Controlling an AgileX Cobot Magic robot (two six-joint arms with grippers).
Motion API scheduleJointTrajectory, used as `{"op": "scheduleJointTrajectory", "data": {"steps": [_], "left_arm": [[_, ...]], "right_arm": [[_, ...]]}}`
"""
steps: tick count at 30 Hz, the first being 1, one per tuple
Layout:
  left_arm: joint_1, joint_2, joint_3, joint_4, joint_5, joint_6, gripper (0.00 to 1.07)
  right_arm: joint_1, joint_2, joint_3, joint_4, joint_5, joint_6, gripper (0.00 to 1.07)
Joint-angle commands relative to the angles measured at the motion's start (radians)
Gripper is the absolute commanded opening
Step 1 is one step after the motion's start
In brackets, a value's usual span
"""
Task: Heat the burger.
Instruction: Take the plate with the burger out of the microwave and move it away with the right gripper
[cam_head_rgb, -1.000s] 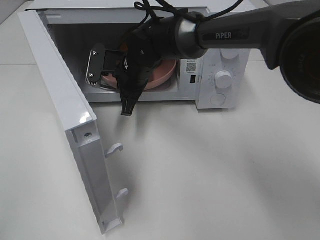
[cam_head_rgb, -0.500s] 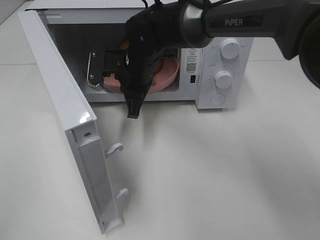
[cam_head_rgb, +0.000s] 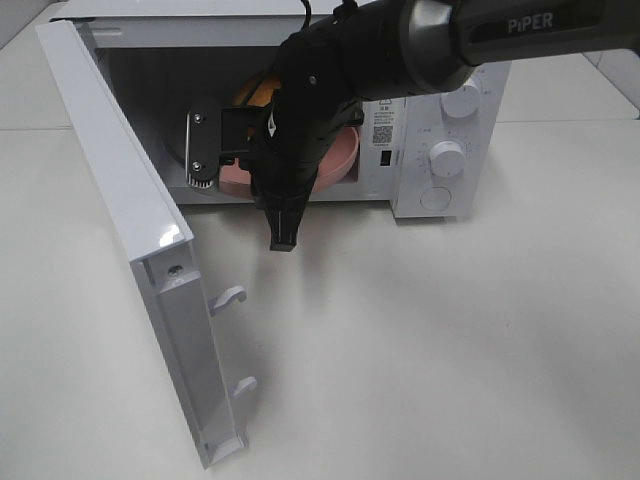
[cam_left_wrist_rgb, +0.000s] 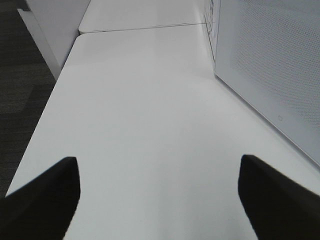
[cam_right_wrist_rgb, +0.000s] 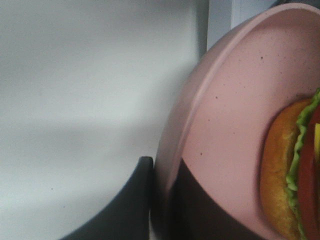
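Burger (cam_right_wrist_rgb: 292, 170): on pink plate (cam_right_wrist_rgb: 225, 125), inside open microwave (cam_head_rgb: 440, 150) on worktop (cam_head_rgb: 420, 340). Right gripper (cam_right_wrist_rgb: 160, 200): clenched on plate rim. Left gripper (cam_left_wrist_rgb: 157, 200): released, empty, above worktop beside microwave.

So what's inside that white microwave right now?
Inside the white microwave sits a round pink plate carrying a burger with lettuce and tomato. The right gripper is shut on the plate's rim. The black arm covers most of the interior.

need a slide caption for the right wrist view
Right gripper pinching the rim of the pink plate that carries the burger, fingers on both sides of the rim.
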Motion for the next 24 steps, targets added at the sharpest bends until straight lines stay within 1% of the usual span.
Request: {"op": "scheduleJointTrajectory", "data": {"steps": [1,6,9,13,15,16,17,18,20,21,22,24], "left_arm": [[0.002,-0.019,0.002,0.0,-0.002,-0.006,0.8],[0.002,-0.019,0.002,0.0,-0.002,-0.006,0.8],[0.002,-0.019,0.002,0.0,-0.002,-0.006,0.8],[0.002,-0.019,0.002,0.0,-0.002,-0.006,0.8],[0.002,-0.019,0.002,0.0,-0.002,-0.006,0.8],[0.002,-0.019,0.002,0.0,-0.002,-0.006,0.8],[0.002,-0.019,0.002,0.0,-0.002,-0.006,0.8],[0.002,-0.019,0.002,0.0,-0.002,-0.006,0.8],[0.002,-0.019,0.002,0.0,-0.002,-0.006,0.8],[0.002,-0.019,0.002,0.0,-0.002,-0.006,0.8],[0.002,-0.019,0.002,0.0,-0.002,-0.006,0.8],[0.002,-0.019,0.002,0.0,-0.002,-0.006,0.8]], "right_arm": [[-0.004,-0.044,0.021,-0.03,-0.064,-0.004,0.0],[-0.004,-0.083,0.086,-0.078,-0.102,-0.004,0.0],[-0.004,-0.1,0.109,-0.087,-0.126,-0.004,0.0],[-0.004,-0.136,0.171,-0.099,-0.16,-0.004,0.0],[-0.004,-0.144,0.18,-0.099,-0.167,-0.004,0.0],[-0.004,-0.158,0.209,-0.101,-0.189,-0.004,0.0],[-0.004,-0.158,0.209,-0.101,-0.189,-0.004,0.0],[-0.004,-0.176,0.246,-0.103,-0.219,-0.004,0.0],[-0.004,-0.186,0.265,-0.103,-0.238,-0.004,0.0],[-0.004,-0.209,0.301,-0.103,-0.267,-0.006,0.0],[-0.004,-0.209,0.301,-0.103,-0.267,-0.006,0.0],[-0.004,-0.238,0.352,-0.103,-0.298,-0.022,0.0]]}}
